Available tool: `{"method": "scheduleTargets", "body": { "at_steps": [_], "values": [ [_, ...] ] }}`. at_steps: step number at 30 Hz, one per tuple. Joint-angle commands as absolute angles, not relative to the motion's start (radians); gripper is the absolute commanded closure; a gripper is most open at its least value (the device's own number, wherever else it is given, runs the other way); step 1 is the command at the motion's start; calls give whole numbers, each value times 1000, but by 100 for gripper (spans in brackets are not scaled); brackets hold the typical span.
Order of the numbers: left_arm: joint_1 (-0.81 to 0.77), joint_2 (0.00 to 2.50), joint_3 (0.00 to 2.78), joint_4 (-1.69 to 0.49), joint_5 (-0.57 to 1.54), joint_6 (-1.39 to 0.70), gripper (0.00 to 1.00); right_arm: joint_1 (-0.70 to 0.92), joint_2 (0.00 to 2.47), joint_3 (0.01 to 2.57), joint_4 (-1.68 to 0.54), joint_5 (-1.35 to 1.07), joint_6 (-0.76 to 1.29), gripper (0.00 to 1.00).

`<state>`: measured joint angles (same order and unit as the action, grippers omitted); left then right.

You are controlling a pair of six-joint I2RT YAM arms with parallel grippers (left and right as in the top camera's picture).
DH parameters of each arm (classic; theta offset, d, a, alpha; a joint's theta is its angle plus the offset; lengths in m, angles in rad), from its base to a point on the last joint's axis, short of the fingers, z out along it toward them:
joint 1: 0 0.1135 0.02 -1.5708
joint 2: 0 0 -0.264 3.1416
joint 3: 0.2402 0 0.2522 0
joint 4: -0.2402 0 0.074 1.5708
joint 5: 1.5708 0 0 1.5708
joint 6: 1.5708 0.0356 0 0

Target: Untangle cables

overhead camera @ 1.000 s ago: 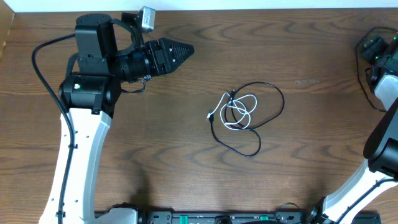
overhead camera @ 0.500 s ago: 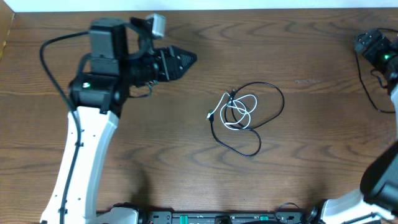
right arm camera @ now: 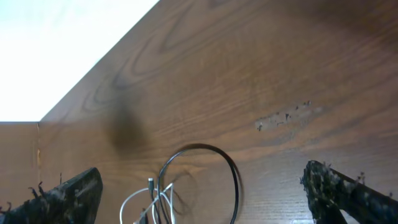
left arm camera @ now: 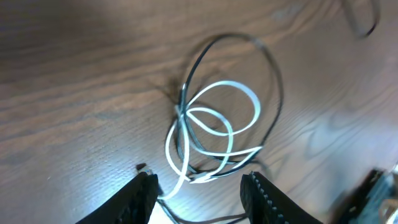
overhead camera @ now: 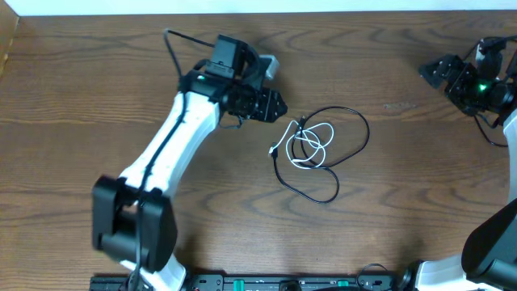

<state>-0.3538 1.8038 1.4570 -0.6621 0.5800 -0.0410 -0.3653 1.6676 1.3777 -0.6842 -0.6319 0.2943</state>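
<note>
Tangle sits mid-tabletop (overhead camera: pixel 404 234): the black cable (overhead camera: pixel 367 132) makes the big outer loop, and the white cable (left arm camera: pixel 231 84) is coiled in smaller loops inside it. The two cross & touch at the bundle's top-left corner in the overhead view, where a dark plug end seems to sit. The left end effector (overhead camera: pixel 277 104) hovers near that corner, just up & left of it in that view, nose toward the cables, so the bundle lies ahead of it & a bit to the robot's right. Its wrist cam looks down at a slant on the loops: fingers apart, nothing clamped, cables lying on the wood below. The right end effector (overhead camera: pixel 436 73) is out by the far right edge, well apart from the tangle, jaws spread wide & empty. Its cam catches only the top of the black loop & a bit of white low in frame. Long axis: the white coil runs approx left-right in the overhead view, w/ its pale plug end poking out on the left, the side nearest the left arm. Judgement: the left arm is closer by far, so the first pick is prob. its job, likely the white plug end or the crossing pt. The right arm would need to come across to pin or pull the black loop's far side.
</note>
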Motion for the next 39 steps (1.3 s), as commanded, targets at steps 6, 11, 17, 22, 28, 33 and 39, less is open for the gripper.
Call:
{"method": "scheduleTargets", "body": {
  "at_steps": [6, 11, 17, 22, 28, 33, 39],
  "values": [
    [-410, 1980, 1459, -666, 612, 169, 52, -363, 1672, 1378, -733, -641, 201, 10],
    [-412, 2058, 1459, -626, 612, 168, 53, -352, 1672, 1378, -739, -627, 192, 12],
    [-404, 2067, 1459, -588, 609, 168, 93, -341, 1672, 1378, -744, -627, 185, 14],
    [-391, 1974, 1482, -581, 608, 130, 93, -299, 1672, 1378, -743, -628, 185, 11],
    [-397, 1740, 1491, -562, 609, 84, 92, -228, 1672, 1378, -724, -627, 173, 11],
    [-421, 1512, 1491, -482, 609, 73, 93, -147, 1672, 1378, -660, -628, 144, 10],
    [-422, 1364, 1491, -353, 586, 4, 93, -82, 1672, 1378, -616, -628, 144, 9]
  ]
}}
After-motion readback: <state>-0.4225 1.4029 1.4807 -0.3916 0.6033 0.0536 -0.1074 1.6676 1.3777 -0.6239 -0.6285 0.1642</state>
